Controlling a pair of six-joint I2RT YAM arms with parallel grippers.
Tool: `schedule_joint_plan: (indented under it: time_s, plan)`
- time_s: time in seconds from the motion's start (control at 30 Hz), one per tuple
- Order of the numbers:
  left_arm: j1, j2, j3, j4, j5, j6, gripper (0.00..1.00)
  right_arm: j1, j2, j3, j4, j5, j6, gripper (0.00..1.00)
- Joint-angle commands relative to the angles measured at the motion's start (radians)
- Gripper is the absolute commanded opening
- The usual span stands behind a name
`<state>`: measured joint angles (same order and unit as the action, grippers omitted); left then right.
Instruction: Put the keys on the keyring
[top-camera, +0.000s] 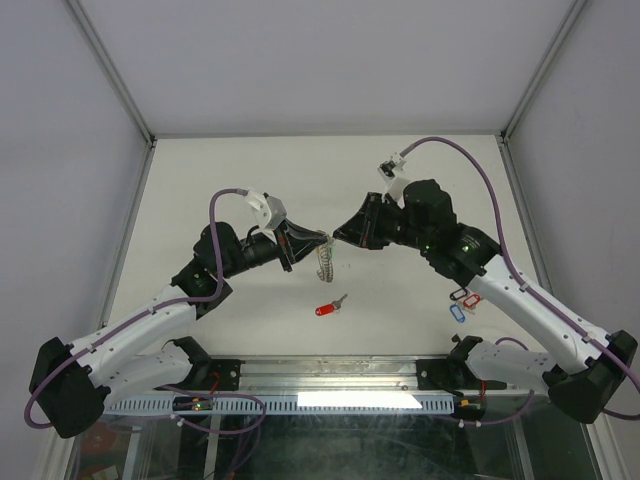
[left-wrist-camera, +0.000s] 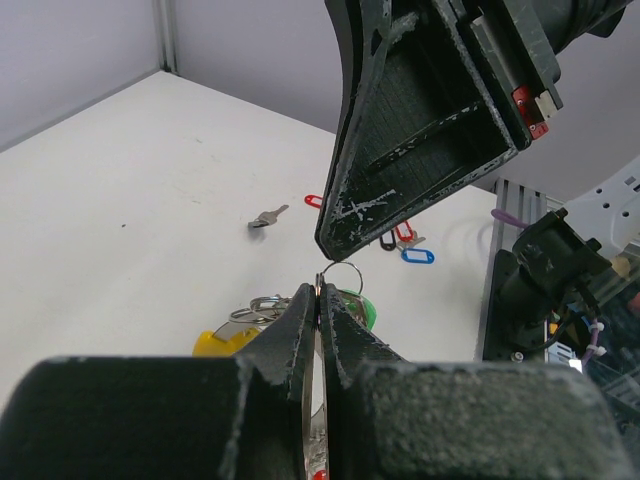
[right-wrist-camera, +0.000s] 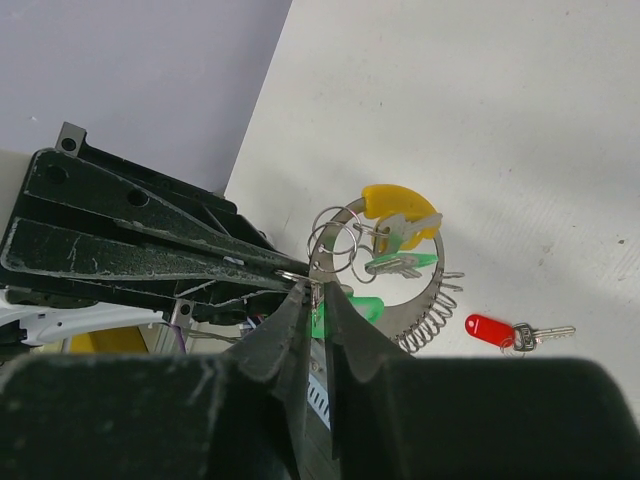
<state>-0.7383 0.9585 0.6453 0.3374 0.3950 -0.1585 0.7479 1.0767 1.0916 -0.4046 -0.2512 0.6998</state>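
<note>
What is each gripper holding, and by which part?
The left gripper pinches the keyring at the upper edge of its wire loop. The right gripper has its tips at the same spot; whether it grips cannot be told.

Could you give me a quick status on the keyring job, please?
Left gripper shut on the keyring. Right gripper at the same ring, grip unclear. Yellow key and green key hang there; red key loose on table. Nothing blocking.

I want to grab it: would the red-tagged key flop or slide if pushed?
Probably light: the red-tagged key looks tiny on the table. Tag and key look ring-joined, so one likely dangles. Lying flat, it should slide, not roll.
</note>
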Motion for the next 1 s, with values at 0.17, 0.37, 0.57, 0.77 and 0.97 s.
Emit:
schedule_joint_plan:
  time_s: [0.17,0.37,0.57,0.77,0.97]
  plan:
    - [0.003,-0.02,0.027,0.062,0.016,-0.002,0.0,0.001,0.006,0.001,0.035,-0.015,-0.011,0.08]
    - [0.004,-0.02,0.028,0.062,0.018,-0.001,0.0,0.001,0.006,-0.008,0.029,-0.021,-0.014,0.05]
    - [0.003,-0.018,0.027,0.063,0.018,0.0,0.0,0.002,0.015,-0.011,0.031,-0.041,-0.014,0.04]
    - [0.003,-0.017,0.027,0.061,0.019,0.001,0.0,0.002,0.019,-0.013,0.035,-0.05,-0.014,0.03]
    - [0.003,-0.016,0.028,0.061,0.017,0.001,0.0,0.002,0.024,-0.012,0.027,-0.056,-0.02,0.0]
